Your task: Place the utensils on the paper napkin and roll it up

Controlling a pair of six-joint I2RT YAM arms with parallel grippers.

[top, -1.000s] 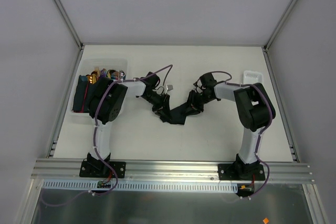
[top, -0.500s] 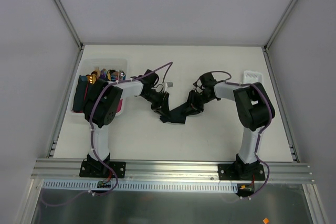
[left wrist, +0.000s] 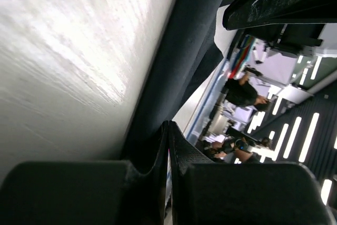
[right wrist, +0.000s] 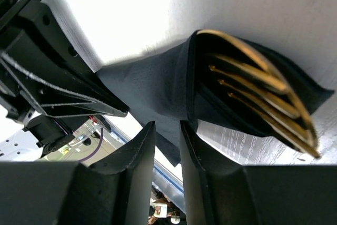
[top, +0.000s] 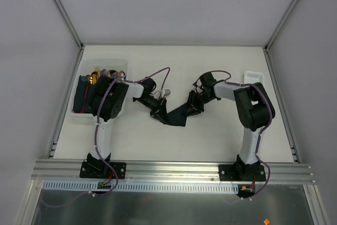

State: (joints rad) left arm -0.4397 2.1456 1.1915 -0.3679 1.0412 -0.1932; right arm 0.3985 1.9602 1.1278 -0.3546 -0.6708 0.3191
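The paper napkin lies crumpled and partly folded mid-table between both grippers. In the right wrist view its fold wraps the utensils, whose gold fork tines and spoon edge show at the open end. My right gripper is at the napkin's right end, its jaws a little apart, with the sheet just beyond the tips. My left gripper is at the napkin's left end. Its jaws are pressed together beside the dark sheet, and I see no paper between them.
A white bin stands at the back left behind the left arm. It holds more cutlery, dark napkins and something pink. A small white tray sits at the back right beside the right arm's elbow.
The left gripper has closed its jaws and slid slightly nearer along the napkin's left end. The napkin has flattened and shifted a little. The right arm has hardly moved.
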